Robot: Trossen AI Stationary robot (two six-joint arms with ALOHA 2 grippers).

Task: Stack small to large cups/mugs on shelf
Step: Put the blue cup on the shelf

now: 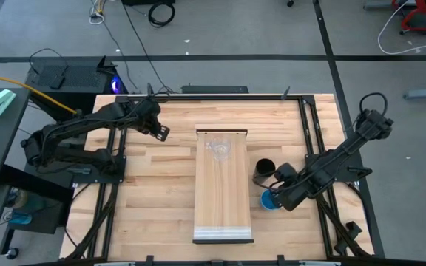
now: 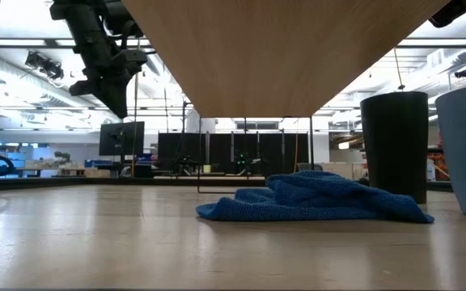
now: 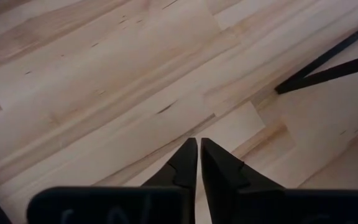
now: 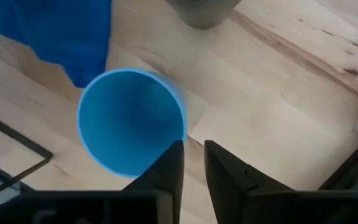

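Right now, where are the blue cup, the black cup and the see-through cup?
blue cup (image 4: 129,121), right wrist view, inside of its open mouth.
black cup (image 2: 395,141), low view, its side wall.
clear cup (image 1: 219,148), high view, its rim.

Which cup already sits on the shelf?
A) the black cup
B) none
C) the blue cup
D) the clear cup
D: the clear cup stands on the shelf near its far end, while the black cup and blue cup stand on the tabletop to the shelf's right.

Clear cup (image 1: 220,148) stands upright on the shelf's (image 1: 222,192) far end; blue cup (image 4: 131,121) under the right gripper (image 4: 191,163), black cup (image 1: 264,171) beside it.
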